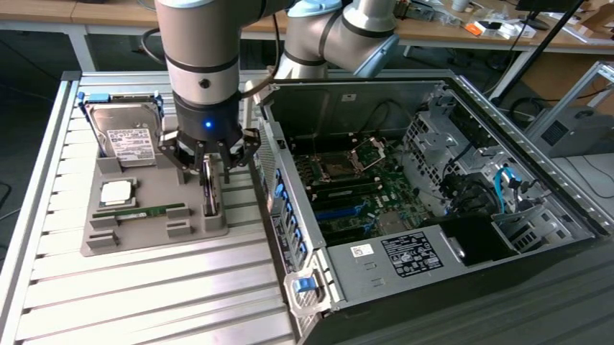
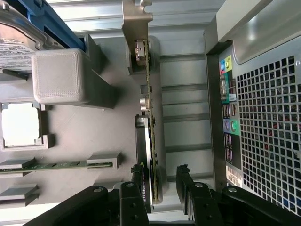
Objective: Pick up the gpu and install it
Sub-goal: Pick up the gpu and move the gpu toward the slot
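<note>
Beside the open computer case point(image 1: 326, 108), on the slatted metal counter point(image 1: 144, 302), we see our pincer point(image 1: 209, 169) spread astride the upright gpu point(image 2: 151, 108); wooden counters point(image 1: 39, 11) stand beyond the case.

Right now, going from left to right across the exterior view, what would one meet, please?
Hard drive → gpu standing on edge in its holder, with the open pincer straddling it → motherboard inside the open case → blue cable.
</note>
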Controlling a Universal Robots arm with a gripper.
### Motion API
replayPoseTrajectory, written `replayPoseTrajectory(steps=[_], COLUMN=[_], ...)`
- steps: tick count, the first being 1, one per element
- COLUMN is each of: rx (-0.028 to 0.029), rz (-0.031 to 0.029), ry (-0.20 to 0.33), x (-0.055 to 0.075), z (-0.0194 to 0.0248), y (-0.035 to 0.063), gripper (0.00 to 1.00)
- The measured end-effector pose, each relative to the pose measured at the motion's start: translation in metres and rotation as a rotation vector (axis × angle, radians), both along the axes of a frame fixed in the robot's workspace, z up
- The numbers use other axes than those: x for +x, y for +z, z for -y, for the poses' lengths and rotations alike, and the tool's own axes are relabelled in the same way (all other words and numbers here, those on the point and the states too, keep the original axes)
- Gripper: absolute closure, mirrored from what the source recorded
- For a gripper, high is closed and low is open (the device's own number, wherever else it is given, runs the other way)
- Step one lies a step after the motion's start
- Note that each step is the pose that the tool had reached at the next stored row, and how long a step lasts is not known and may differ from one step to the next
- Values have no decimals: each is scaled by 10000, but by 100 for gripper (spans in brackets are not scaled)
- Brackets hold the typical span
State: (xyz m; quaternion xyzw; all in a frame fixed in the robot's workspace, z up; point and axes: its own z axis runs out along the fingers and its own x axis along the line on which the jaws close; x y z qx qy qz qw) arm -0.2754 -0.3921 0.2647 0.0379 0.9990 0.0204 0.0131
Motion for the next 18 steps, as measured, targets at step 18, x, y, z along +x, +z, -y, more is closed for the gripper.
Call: replayPoseTrajectory(steps=[18], rx=[-1], rz=[-1], ry=[0], x=[0], z=[0], y=[-39], gripper=[58])
